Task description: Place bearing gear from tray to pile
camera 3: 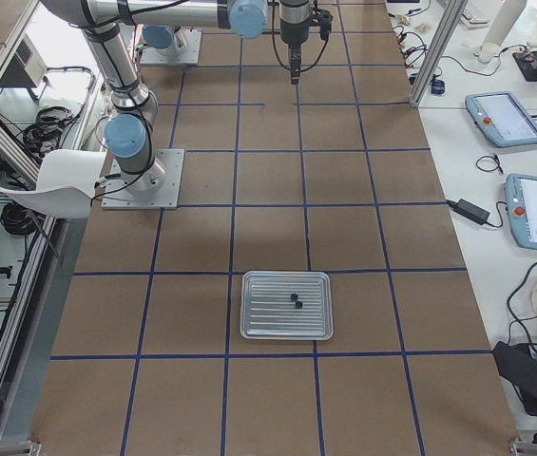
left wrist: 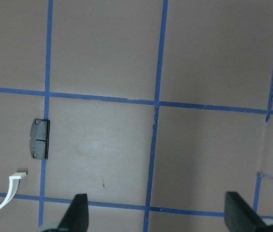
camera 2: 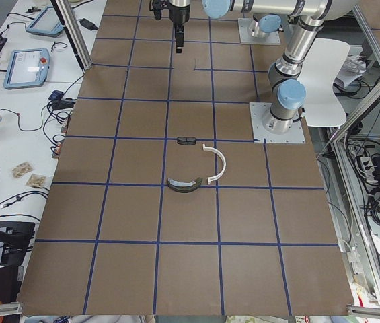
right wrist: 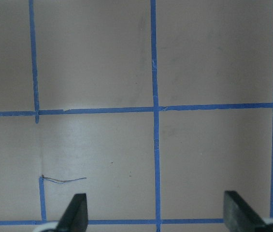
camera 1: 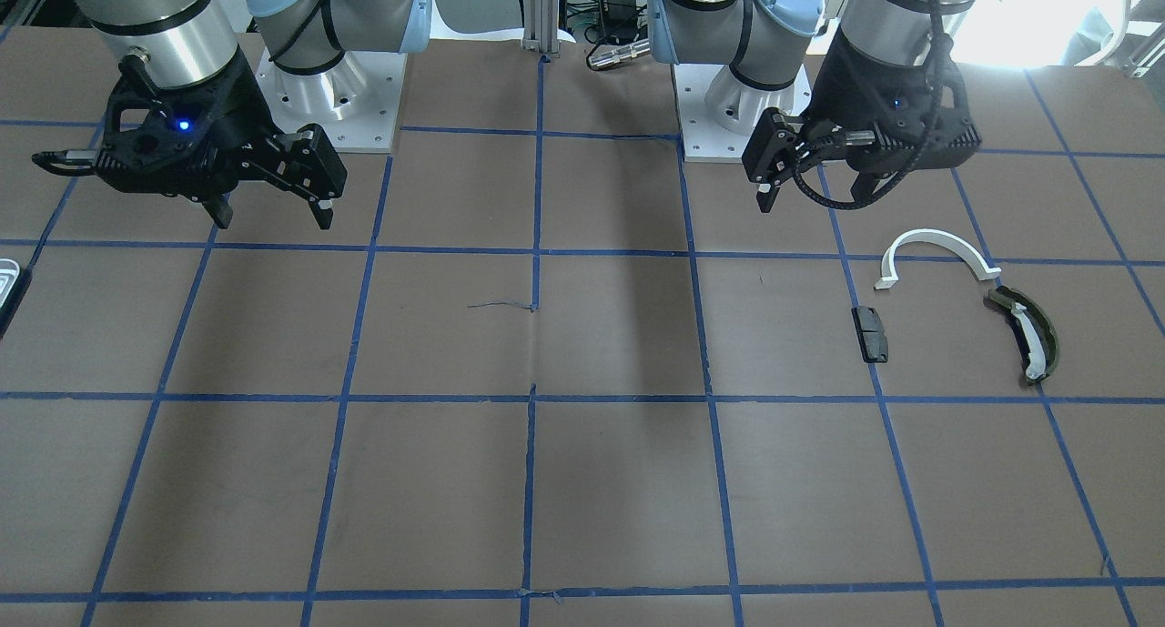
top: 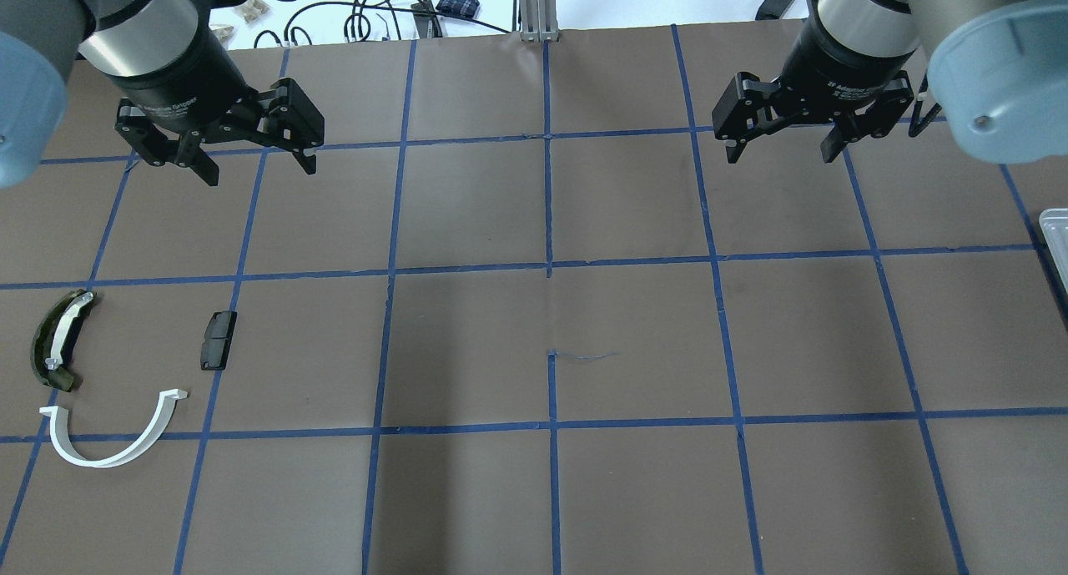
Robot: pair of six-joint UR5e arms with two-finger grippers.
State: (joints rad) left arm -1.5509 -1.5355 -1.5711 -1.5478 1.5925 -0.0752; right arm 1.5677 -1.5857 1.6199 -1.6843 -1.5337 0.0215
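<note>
Black right hand (top: 782,153) spread wide, empty, held above tabletop (top: 634,325), well apart from tray (camera 3: 246,318). Left hand (top: 259,173) likewise wide, empty, farther from tray. Two small dark bearing gears (camera 3: 294,297) seen inside tray, near centre, close together. Judged light, stiff, apt to roll; best pinched across outer rim. Pile (top: 219,340) laid far from tray.

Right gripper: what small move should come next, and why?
Probably swing the right gripper sideways toward the tray, to stop above one of the two small dark parts on it. The gripper hangs open and empty over the table, the parts lie untouched in the tray, and the pile lies at the robot's left.
</note>
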